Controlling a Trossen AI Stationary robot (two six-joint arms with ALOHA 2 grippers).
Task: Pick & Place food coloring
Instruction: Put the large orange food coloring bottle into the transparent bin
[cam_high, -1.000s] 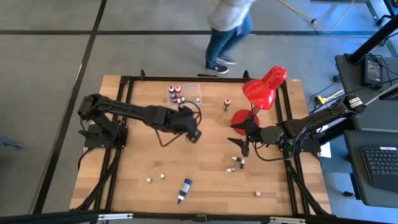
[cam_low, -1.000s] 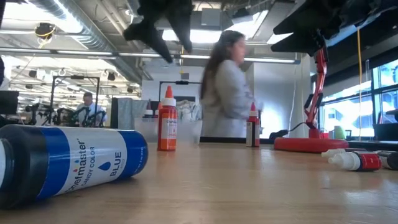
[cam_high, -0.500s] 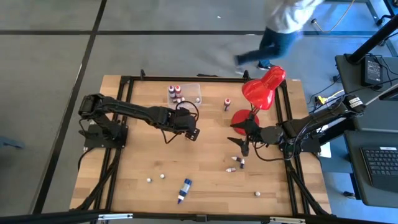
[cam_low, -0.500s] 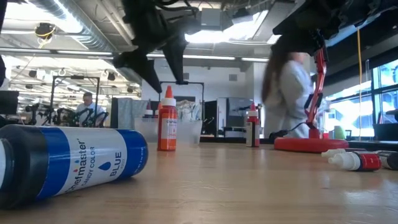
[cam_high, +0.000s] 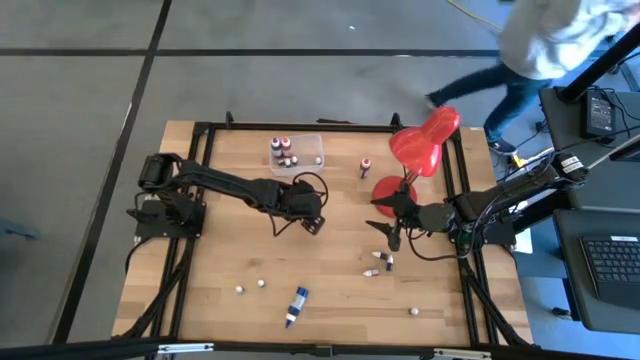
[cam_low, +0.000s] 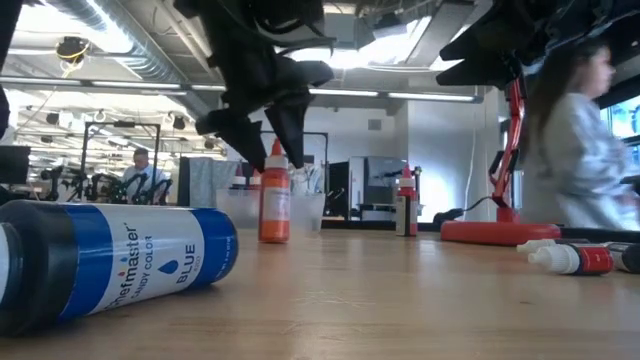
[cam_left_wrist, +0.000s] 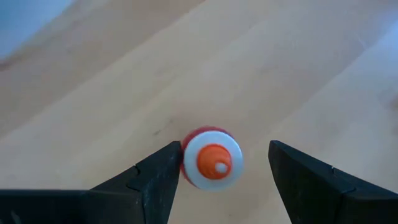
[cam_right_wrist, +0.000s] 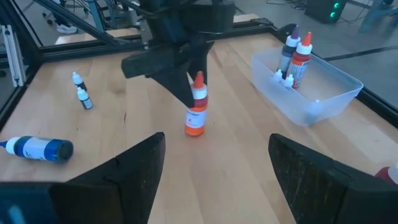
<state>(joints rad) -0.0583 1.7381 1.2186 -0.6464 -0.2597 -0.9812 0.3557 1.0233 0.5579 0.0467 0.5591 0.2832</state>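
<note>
Left pincer (cam_left_wrist: 217, 171) spread wide, straddling upright orange-capped food coloring bottle (cam_left_wrist: 212, 158) mid-bench, ungrasped. Right pincer (cam_high: 392, 222) released, idle beside lamp base (cam_high: 392, 188). Few bottles inside clear box (cam_high: 305, 143); some lying scattered near.

- An orange food coloring bottle (cam_right_wrist: 196, 106) stands upright on the wood, white collar and orange tip up, directly under the left gripper (cam_left_wrist: 217, 171), between its open jaws and nearer one of them.
- A long blue bottle (cam_high: 296, 305) lies on its side, well apart from both sets of jaws.
- Two small dark bottles with white caps (cam_high: 379, 262) lie flat near the right gripper (cam_high: 388, 218), beyond its spread jaws.
- One small red bottle (cam_high: 366, 166) stands upright, apart from both.
- Several bottles (cam_high: 281, 150) stand upright in the clear box (cam_right_wrist: 336, 93), near the left jaws.
</note>
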